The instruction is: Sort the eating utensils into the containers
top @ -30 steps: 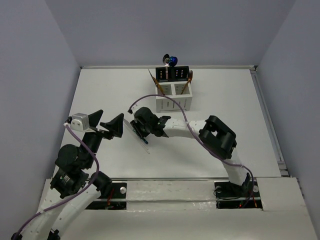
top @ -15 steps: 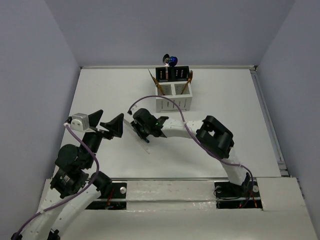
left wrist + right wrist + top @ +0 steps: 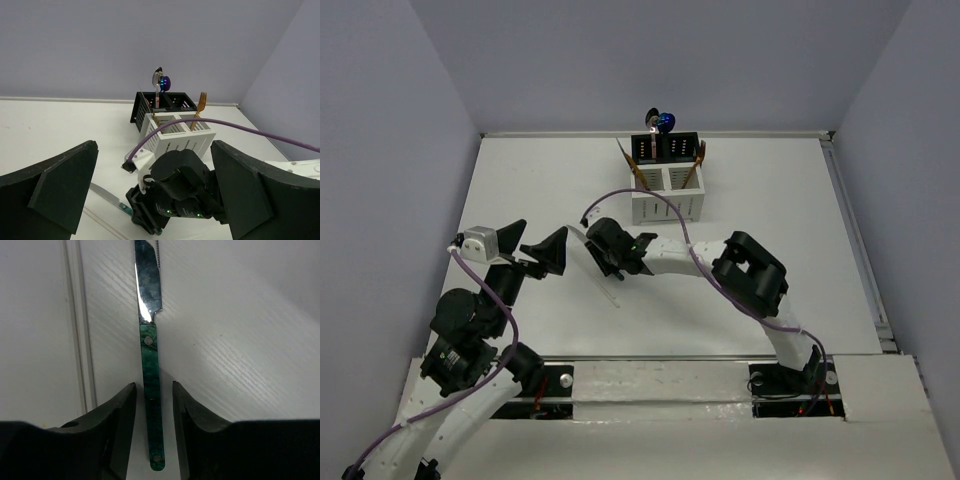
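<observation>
My left gripper (image 3: 533, 246) is wide open and empty. My right gripper (image 3: 153, 405) is a little open, with one finger on each side of the teal-handled knife (image 3: 149, 347). The knife lies flat on the table (image 3: 800, 250), near the caddy (image 3: 666, 200).

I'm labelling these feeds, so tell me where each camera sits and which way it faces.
Top external: above and behind the bases, looking down at the table, caddy, left arm and right arm.
Left wrist: on the left arm, facing the far wall; left fingers frame the caddy and right arm.
Right wrist: pointing straight down; right fingers straddle a teal-handled knife.
Shared: top external and left wrist both show the caddy.
</observation>
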Robot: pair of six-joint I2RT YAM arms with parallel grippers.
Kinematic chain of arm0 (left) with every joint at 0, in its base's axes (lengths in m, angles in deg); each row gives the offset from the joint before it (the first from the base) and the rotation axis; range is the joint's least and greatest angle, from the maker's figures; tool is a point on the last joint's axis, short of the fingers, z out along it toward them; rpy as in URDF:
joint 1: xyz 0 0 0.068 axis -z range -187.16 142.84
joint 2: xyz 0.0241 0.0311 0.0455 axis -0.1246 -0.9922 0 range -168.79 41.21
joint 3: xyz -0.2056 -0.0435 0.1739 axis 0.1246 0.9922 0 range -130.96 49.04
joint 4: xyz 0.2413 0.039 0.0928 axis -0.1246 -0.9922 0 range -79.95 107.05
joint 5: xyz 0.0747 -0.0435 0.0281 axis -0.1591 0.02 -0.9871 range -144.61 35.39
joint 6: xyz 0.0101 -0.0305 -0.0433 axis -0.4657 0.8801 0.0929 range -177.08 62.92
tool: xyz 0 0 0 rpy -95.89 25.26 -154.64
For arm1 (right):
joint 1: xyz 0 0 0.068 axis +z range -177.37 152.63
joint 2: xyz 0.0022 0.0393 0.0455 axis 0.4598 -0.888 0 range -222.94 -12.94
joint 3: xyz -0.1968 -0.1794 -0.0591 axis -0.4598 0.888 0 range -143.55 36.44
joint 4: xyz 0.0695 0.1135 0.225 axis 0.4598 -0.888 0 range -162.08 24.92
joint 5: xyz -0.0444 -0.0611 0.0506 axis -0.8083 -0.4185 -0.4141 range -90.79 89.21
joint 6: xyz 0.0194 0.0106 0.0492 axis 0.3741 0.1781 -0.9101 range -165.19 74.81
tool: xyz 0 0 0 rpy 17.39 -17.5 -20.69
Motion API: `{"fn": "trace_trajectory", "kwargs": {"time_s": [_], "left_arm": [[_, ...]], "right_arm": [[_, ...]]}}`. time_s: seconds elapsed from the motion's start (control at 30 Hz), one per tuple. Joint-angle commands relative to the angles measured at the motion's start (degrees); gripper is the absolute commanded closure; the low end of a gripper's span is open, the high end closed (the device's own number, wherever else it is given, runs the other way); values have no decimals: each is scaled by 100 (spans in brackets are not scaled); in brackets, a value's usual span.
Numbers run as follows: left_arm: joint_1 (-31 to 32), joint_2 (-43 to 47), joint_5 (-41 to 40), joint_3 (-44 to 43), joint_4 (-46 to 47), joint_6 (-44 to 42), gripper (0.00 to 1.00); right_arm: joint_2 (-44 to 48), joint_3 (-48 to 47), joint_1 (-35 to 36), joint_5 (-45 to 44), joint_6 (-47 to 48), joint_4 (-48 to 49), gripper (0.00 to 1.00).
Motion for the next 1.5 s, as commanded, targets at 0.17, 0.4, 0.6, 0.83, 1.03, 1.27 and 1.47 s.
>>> {"fn": "trace_trajectory", "kwargs": {"time_s": [0.17,0.4,0.6,0.83,1.03,1.27,1.47], "left_arm": [[-30,-1,10,60,196,34,1],[-30,25,11,60,205,34,1],[-30,52,-7,60,196,34,1],[-30,78,-25,60,187,25,1],[-30,60,-16,51,196,34,1],[-30,60,-33,60,187,34,1],[-30,78,-33,60,187,25,1]], "right_arm": [[-295,-638,34,0,173,-374,54],[-752,-1210,-19,131,296,-717,60],[-893,-1430,-132,281,50,-823,68],[-858,-1607,-186,167,102,-973,100],[335,-676,-238,53,427,581,100],[1478,-16,-668,-192,227,2173,100],[1919,423,-1152,-510,243,3412,100]]}}
